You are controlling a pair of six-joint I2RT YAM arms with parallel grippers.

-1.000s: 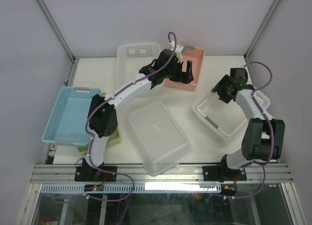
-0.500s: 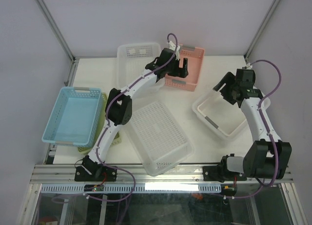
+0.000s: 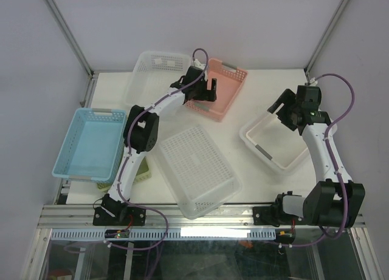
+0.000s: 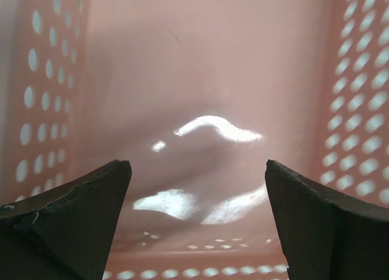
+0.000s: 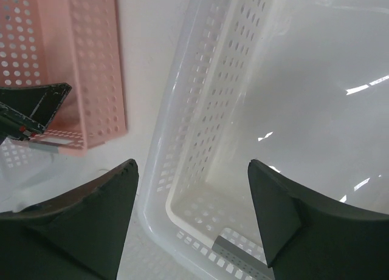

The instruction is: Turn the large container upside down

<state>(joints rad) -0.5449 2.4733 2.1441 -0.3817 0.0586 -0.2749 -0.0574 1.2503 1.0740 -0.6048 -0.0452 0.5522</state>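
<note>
The largest container is a clear perforated basket (image 3: pixel 197 170) at the front centre, lying with its base up. My left gripper (image 3: pixel 206 88) is open inside a pink perforated basket (image 3: pixel 225 98) at the back; the left wrist view shows its open fingers (image 4: pixel 197 164) over the pink floor (image 4: pixel 200 67). My right gripper (image 3: pixel 287 113) is open and empty above the far-left corner of a white basket (image 3: pixel 273 143). In the right wrist view it (image 5: pixel 191 164) hovers over that basket's rim (image 5: pixel 182 140).
A clear basket (image 3: pixel 152 70) stands at the back left, touching the pink one. A blue basket (image 3: pixel 91 143) overhangs the table's left edge, with a green thing (image 3: pixel 141 170) under it. The pink basket also shows in the right wrist view (image 5: pixel 79 61).
My left gripper has swung left and the pink basket has shifted and turned with it, pushing the clear back basket left. My right arm has straightened and its gripper risen and moved slightly right.
</note>
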